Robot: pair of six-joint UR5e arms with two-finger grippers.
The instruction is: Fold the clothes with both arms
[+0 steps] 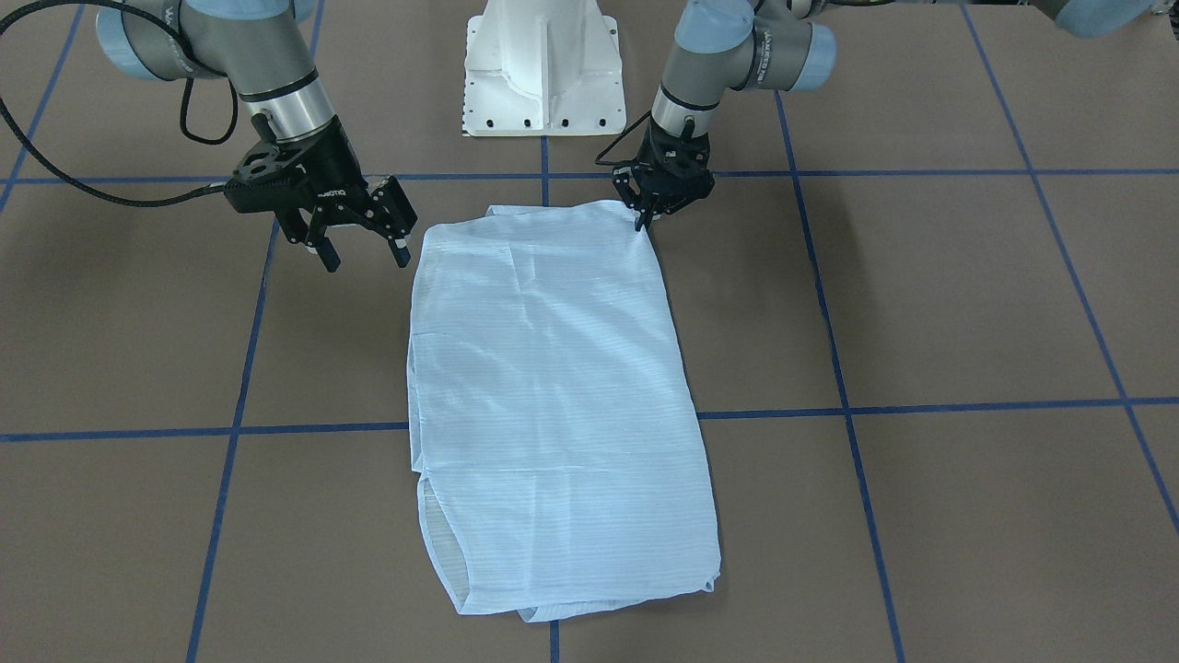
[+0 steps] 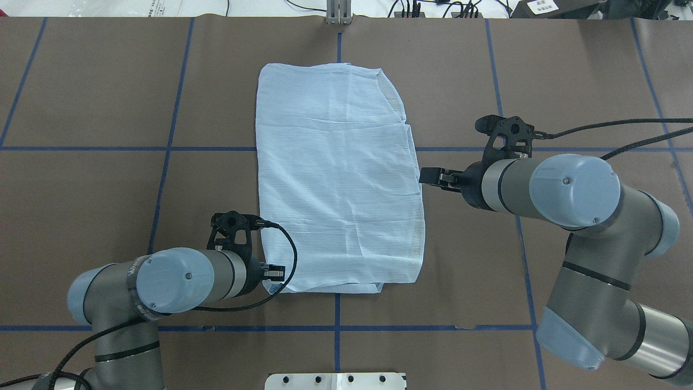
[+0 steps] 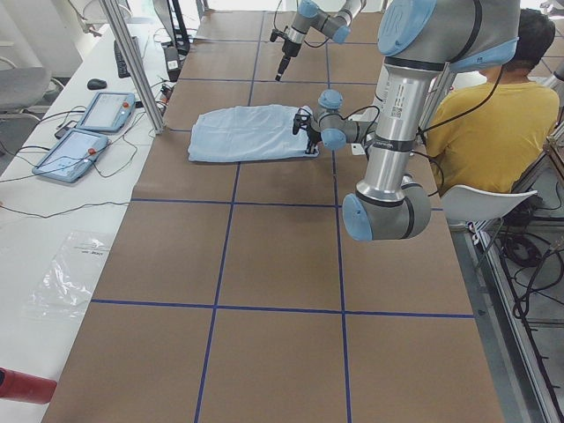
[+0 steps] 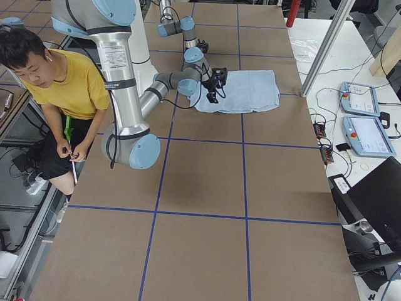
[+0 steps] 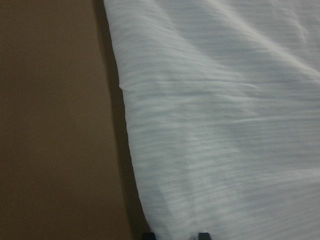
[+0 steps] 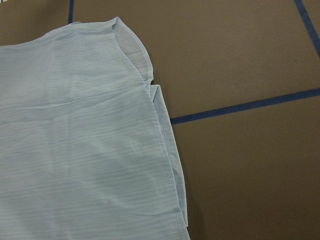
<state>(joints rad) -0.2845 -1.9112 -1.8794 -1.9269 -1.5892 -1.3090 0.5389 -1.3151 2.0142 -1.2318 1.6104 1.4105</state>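
The light blue striped shirt lies flat on the brown table as a folded long rectangle. My left gripper is down at the shirt's near corner on its own side and looks shut on the fabric there. The left wrist view is filled with cloth and bare table, with only two dark fingertip ends at the bottom edge. My right gripper hangs open well above the table beside the shirt's other long edge, apart from it. The right wrist view shows that edge of the shirt and bare table.
The white pedestal base stands behind the shirt. Blue tape lines grid the table. A seated person in a yellow top is beside the robot. Two control tablets and a metal post lie along the far table edge.
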